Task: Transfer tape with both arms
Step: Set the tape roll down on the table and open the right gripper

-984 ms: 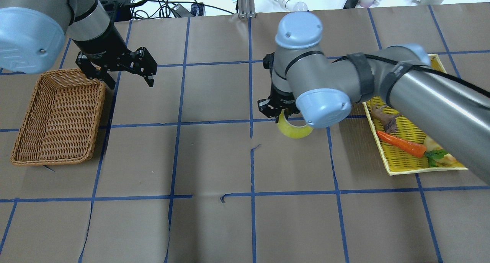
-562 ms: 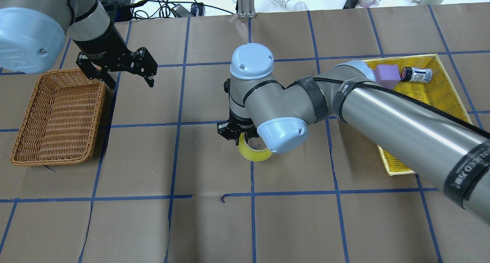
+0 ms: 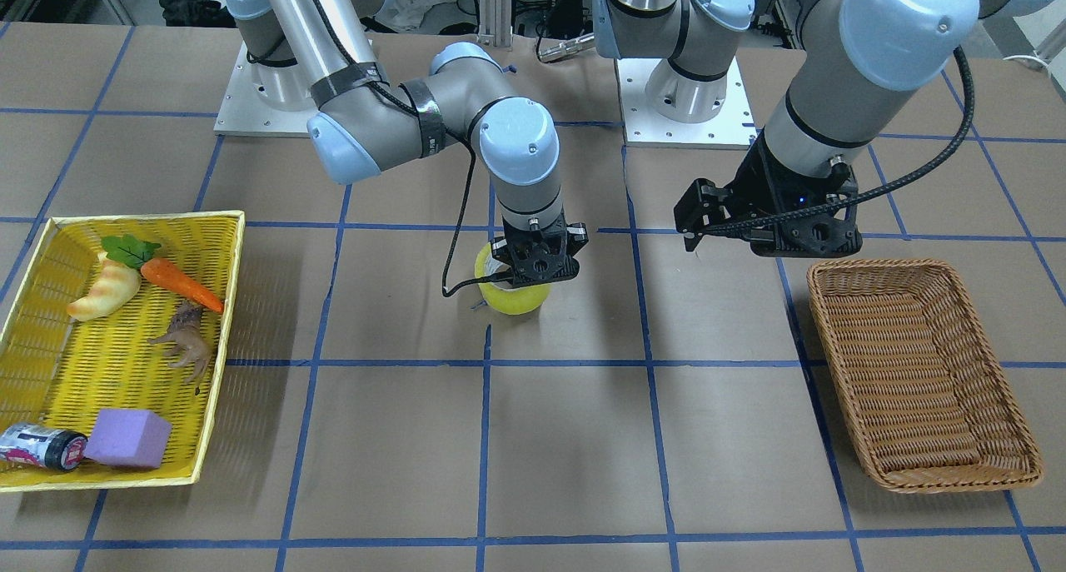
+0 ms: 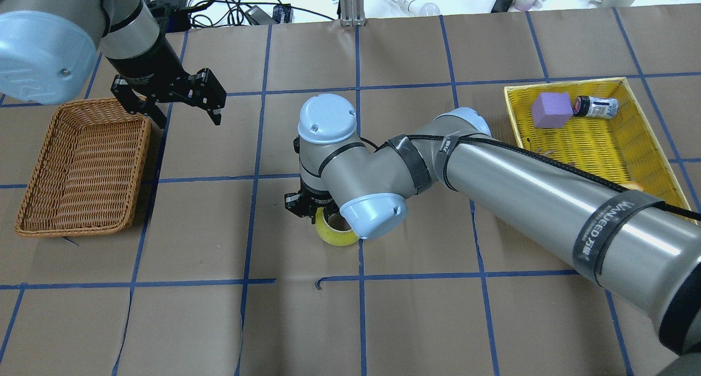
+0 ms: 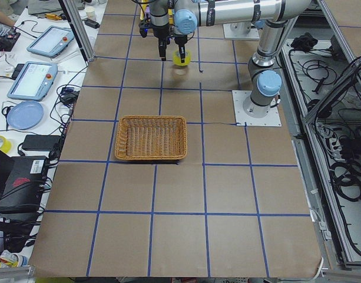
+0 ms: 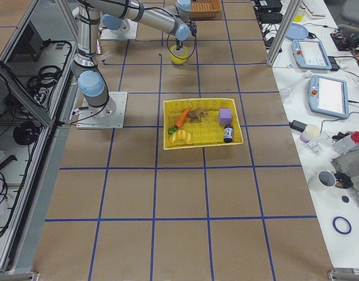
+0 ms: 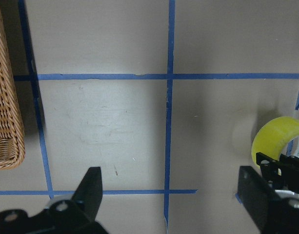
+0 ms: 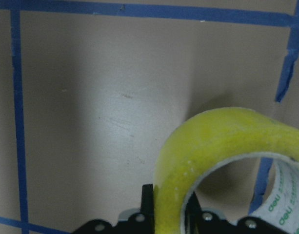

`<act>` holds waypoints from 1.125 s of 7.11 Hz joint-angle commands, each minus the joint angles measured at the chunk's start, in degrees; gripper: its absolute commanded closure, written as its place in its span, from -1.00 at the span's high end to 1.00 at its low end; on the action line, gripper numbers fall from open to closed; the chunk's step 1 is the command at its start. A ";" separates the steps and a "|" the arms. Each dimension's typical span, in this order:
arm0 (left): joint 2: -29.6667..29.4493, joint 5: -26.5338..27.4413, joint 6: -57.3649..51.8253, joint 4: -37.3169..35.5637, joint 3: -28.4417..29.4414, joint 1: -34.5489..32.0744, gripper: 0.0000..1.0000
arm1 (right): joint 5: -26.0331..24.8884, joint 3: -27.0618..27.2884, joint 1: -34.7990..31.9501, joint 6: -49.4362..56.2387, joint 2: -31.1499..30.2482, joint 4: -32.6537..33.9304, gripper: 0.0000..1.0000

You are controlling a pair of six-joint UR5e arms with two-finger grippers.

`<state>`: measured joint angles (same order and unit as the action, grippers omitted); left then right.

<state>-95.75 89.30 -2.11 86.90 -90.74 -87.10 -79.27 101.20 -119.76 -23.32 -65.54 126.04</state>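
Observation:
The yellow tape roll [image 4: 335, 235] hangs in my right gripper [image 4: 312, 209], which is shut on its wall near the table's middle. It sits low over the brown paper; I cannot tell whether it touches. The front-facing view shows the tape [image 3: 512, 299] under the right gripper [image 3: 537, 264]. The right wrist view shows the tape [image 8: 212, 141] with one finger inside the ring and one outside. My left gripper [image 4: 183, 110] is open and empty, above the paper beside the wicker basket. In the left wrist view the tape [image 7: 276, 139] lies at the right edge.
A brown wicker basket [image 4: 82, 168] stands empty on the robot's left. A yellow tray [image 4: 591, 135] on the robot's right holds a purple foam block [image 4: 550, 110], a small bottle [image 4: 597, 106], a carrot [image 3: 179, 282] and other toys.
My right arm has carried the tape leftward from beside the yellow tray to the table's middle and nearer the robot. The left arm has stayed put.

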 commanded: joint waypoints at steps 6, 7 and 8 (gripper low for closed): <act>-0.05 -0.17 0.00 -0.07 0.12 0.00 1.00 | 2.46 -3.88 0.75 -1.19 -1.86 2.56 1.00; 0.12 -0.35 0.17 0.02 0.12 -0.09 1.00 | 1.76 -4.43 2.24 -0.33 -3.17 -0.94 1.00; 0.39 -0.70 1.83 0.28 0.12 -1.13 1.00 | -1.90 -4.61 5.91 -0.15 -4.32 -5.32 1.00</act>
<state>-95.62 88.92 -1.58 86.96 -90.63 -87.42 -78.11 97.20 -117.20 -23.80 -68.44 125.23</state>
